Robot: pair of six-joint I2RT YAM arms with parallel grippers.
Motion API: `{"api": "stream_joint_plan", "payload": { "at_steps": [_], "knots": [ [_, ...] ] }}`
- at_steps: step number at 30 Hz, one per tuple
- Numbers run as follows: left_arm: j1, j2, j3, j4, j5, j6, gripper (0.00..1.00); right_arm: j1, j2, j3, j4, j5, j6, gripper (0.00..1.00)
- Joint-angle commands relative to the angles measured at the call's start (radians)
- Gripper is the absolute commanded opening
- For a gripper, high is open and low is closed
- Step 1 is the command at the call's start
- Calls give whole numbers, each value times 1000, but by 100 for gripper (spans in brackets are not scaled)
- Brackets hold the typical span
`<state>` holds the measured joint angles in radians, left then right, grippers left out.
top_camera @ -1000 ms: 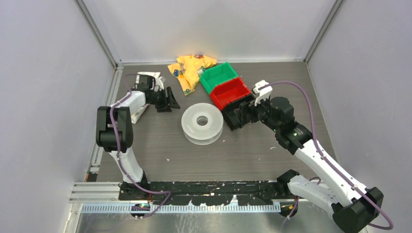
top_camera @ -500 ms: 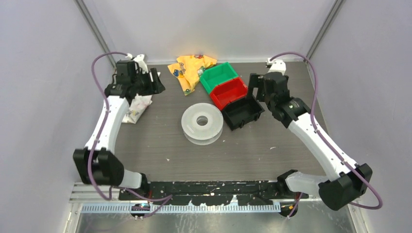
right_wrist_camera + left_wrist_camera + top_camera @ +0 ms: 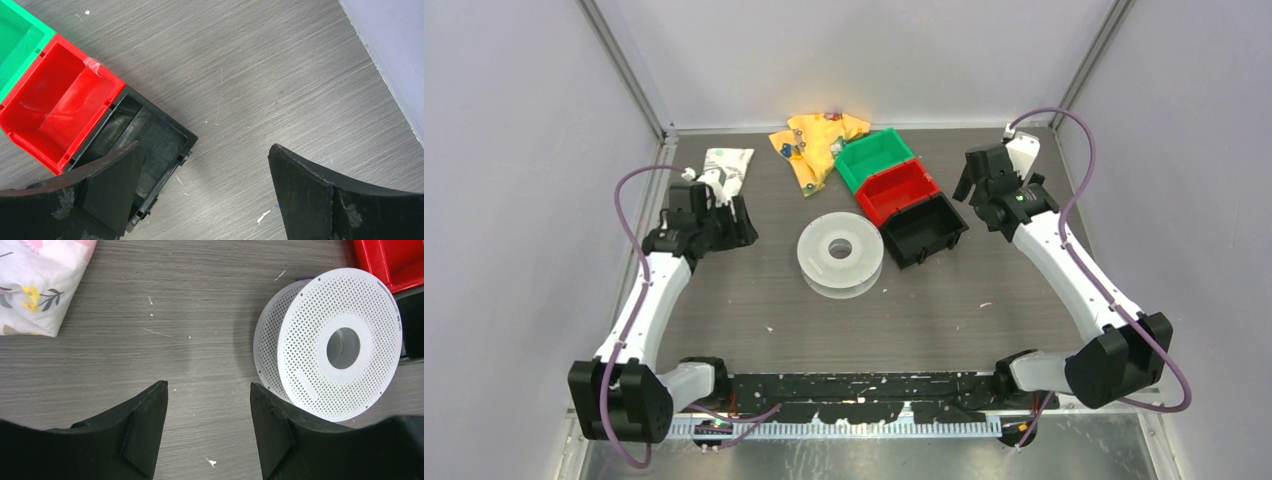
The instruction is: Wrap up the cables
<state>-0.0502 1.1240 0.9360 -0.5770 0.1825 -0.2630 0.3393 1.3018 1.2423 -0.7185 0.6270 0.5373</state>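
No thin dark cable shows in any view; it is hidden or out of view. A white perforated spool lies flat mid-table with nothing wound on it, and it also shows in the left wrist view. My left gripper is open and empty, above bare table left of the spool. My right gripper is open and empty, above the table just right of the black bin.
Green bin, red bin and black bin stand in a row at back right, all empty. A yellow cloth lies at the back. A white floral pouch lies at back left. Walls enclose three sides.
Both arms have swung. My left gripper moved nearer and up beside the pouch. My right gripper drew back from the black bin toward the right wall. Both stayed open.
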Motion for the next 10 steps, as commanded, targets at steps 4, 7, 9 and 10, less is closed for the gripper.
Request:
{"api": "stream_joint_plan", "payload": {
  "at_steps": [4,7,9,10],
  "knots": [
    [3,3,36,47,-47,-23,62,5,2,37,-1,16,72,100],
    [3,2,43,51,-47,-25,62,5,6,33,-1,22,85,100],
    [4,-2,45,58,-46,-28,62,6,6,34,0,22,96,100],
    [3,-4,45,61,-46,-29,62,5,4,32,3,23,100,100]
  ]
}}
